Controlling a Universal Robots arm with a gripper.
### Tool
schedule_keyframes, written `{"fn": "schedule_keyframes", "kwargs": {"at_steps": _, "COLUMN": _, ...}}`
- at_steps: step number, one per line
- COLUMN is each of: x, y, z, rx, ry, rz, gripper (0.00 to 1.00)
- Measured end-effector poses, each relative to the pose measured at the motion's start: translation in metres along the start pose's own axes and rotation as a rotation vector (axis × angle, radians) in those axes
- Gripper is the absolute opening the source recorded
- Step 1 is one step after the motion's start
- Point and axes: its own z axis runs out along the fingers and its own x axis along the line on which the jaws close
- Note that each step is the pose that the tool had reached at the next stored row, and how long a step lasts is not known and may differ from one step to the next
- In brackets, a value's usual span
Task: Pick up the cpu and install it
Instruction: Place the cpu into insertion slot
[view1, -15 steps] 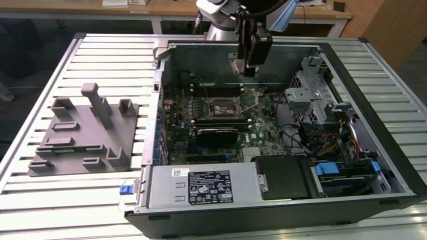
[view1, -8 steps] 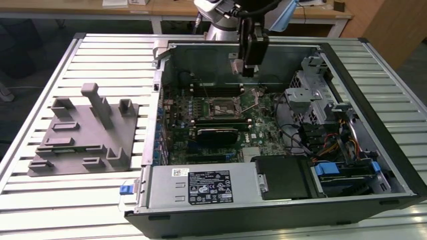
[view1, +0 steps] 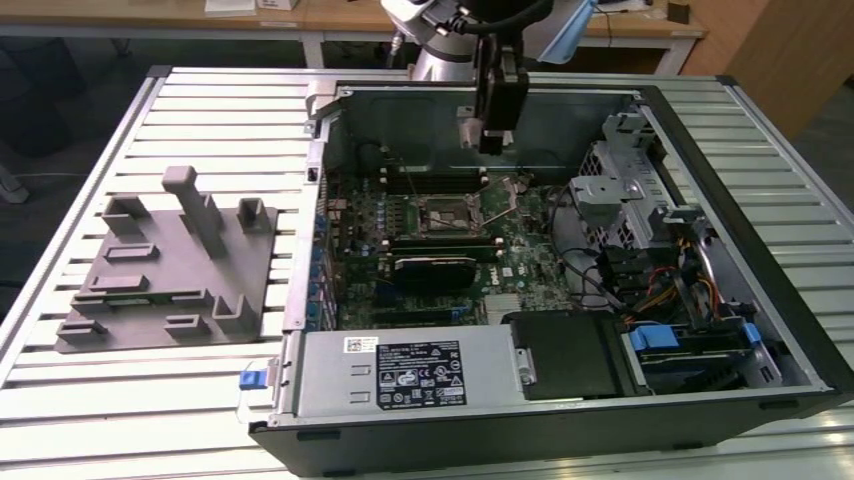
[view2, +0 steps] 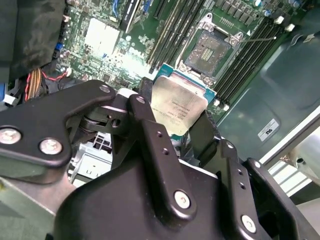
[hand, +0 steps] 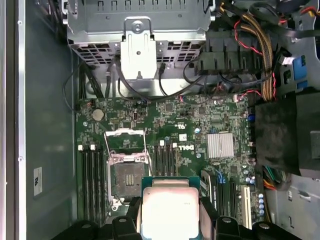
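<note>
Above the open computer case (view1: 400, 120), the end effector (view1: 493, 143) is clamped on the cpu (view2: 179, 106), holding it by two opposite edges, silvery lid facing the wrist cameras. On the exterior view the open motherboard socket (view1: 454, 214) lies at about 6 o'clock from the end effector, apart from it. Probable fault: a tilted or rotated cpu would strike the socket frame and bend contacts, and the raised lever (view2: 260, 38) or adjacent memory slots (view2: 175, 30) could foul the fingers (view2: 152, 135).
</note>
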Motion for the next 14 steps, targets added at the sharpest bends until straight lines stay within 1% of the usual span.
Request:
{"fn": "schedule_keyframes", "kwargs": {"at_steps": 4, "x": -0.0002, "y": -0.0043, "z": 0.0007, "rx": -0.0001, "ry": 0.0002, "rz": -0.003, "gripper": 0.54}}
{"fn": "schedule_keyframes", "kwargs": {"at_steps": 8, "x": -0.0003, "y": -0.0069, "z": 0.0020, "rx": -0.0009, "ry": 0.0017, "rz": -0.037, "gripper": 0.54}}
{"fn": "schedule_keyframes", "kwargs": {"at_steps": 14, "x": -0.0002, "y": -0.0073, "z": 0.0035, "rx": -0.0010, "ry": 0.0019, "rz": -0.040, "gripper": 0.54}}
